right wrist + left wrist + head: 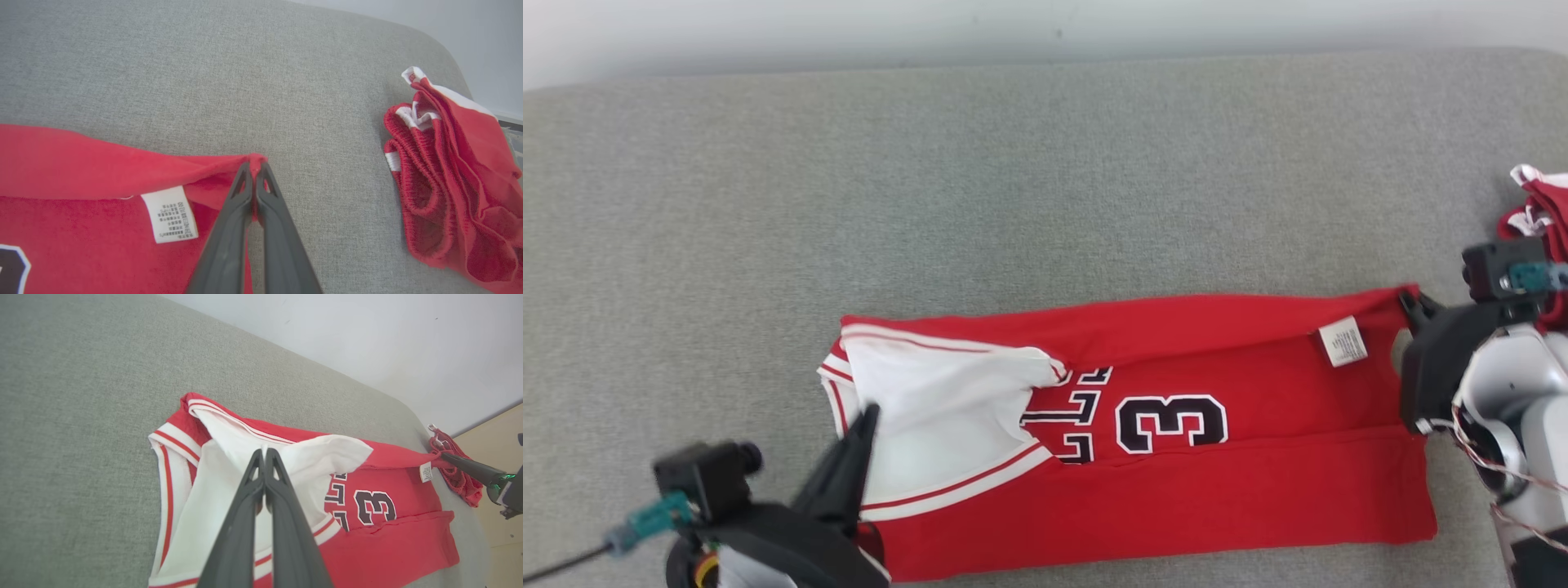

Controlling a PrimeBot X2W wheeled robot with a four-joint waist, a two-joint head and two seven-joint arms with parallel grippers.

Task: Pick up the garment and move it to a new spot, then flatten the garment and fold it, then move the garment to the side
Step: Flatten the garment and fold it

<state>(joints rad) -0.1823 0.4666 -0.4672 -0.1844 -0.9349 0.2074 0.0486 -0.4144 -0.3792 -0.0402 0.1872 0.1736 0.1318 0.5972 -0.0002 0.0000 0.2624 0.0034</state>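
The garment (1176,482) is a red jersey with a black number 3 and white trim, lying folded lengthwise on the grey padded surface (1013,180). Its white inner side (229,490) is turned up at the left end. My left gripper (872,410) is at that end, shut, with its tips (262,452) pinching a crease of the white cloth. At the far right corner of the jersey my right gripper (1413,299) is shut on the red hem (255,162), next to the white care label (169,214).
A second crumpled red and white garment (449,183) lies at the right edge of the surface, close behind my right wrist (1503,269). The grey surface stretches wide behind and left of the jersey. A pale wall (367,343) runs along its far edge.
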